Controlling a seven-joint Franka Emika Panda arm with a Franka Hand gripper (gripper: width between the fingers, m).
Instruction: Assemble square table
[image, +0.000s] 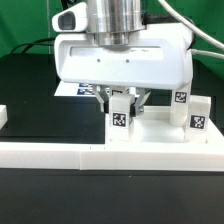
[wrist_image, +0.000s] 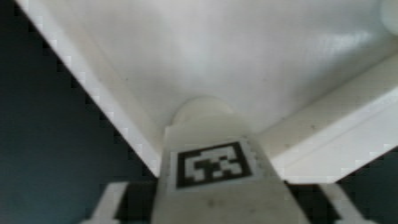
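One claw (image: 122, 100) hangs low over the table (image: 30, 75), its two fingers (image: 108, 99) pinching one tagged white leg block (image: 121, 117). Two more leg blocks stand near the exterior view's right: one (image: 197, 116) in front and one (image: 182, 98) behind. That makes three in sight. The low white rail (image: 100, 151) runs across the front. In the wrist view the held block (wrist_image: 215, 160) shows its tag against one white slab (wrist_image: 214, 50).
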